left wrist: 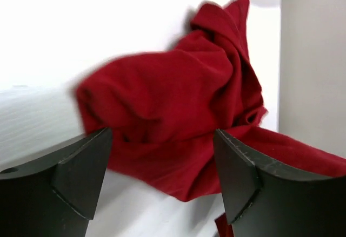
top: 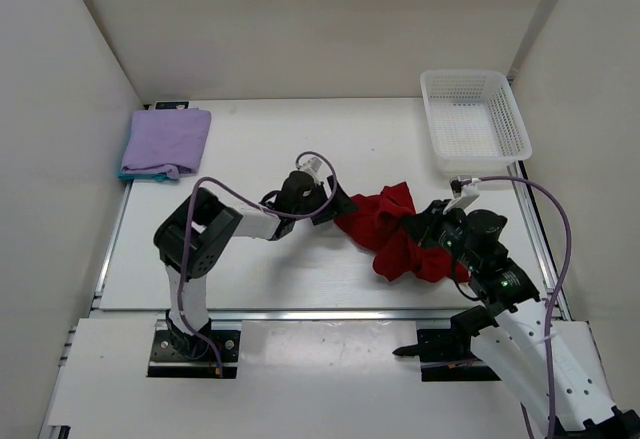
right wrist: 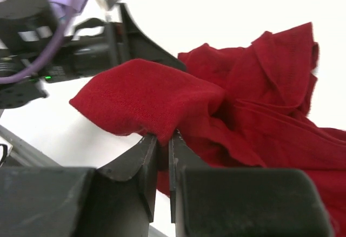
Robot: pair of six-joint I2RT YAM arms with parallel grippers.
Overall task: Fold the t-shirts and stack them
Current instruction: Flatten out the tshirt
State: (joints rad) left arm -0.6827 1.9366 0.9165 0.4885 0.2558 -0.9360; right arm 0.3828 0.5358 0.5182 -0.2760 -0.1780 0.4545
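While the right gripper clamps the crumpled red fabric t-shirt, the left gripper, jaws apart, has this t-shirt straight ahead

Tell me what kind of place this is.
Probably a lab robot cell, not a home: white table boxed in by plain panels, left arm and right arm bolted at its near edge.

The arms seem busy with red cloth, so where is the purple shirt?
In the top view the purple shirt lies folded at the far left corner of the table, on a teal-blue shirt.
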